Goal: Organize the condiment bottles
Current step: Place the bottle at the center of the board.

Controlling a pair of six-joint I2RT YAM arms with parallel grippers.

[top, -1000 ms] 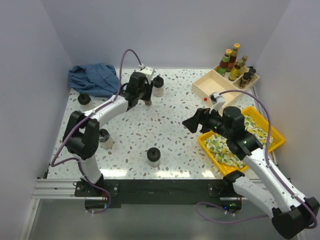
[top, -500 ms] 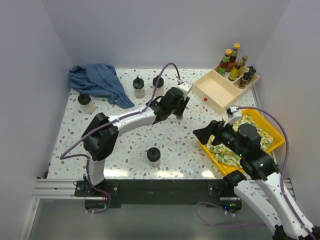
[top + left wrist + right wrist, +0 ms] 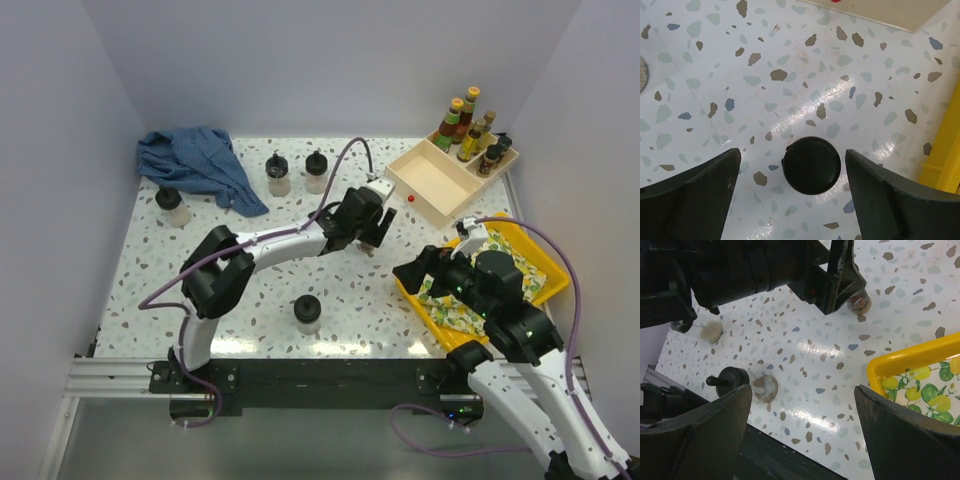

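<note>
Shaker (image 3: 812,165) upright on table (image 3: 790,75), between wide-spread fingers of left gripper (image 3: 791,154), gaps both sides. Yellow tray (image 3: 946,155) rim near its right, beige tray (image 3: 880,17) edge beyond, speckled table on other sides. Right gripper (image 3: 802,390) wide, empty, at yellow tray's corner.

You've got a tiny dark shaker (image 3: 811,165), black cap up, upright on the table (image 3: 250,270) right of centre. Squat clear black-lidded jars, all upright: back jar (image 3: 278,172), second jar (image 3: 317,172) just beside it, far-left jar (image 3: 170,205), front jar (image 3: 307,313). Slim sauce bottles (image 3: 458,120), black and yellow caps, cluster upright in the beige tray's (image 3: 435,180) right-hand compartments.
</note>
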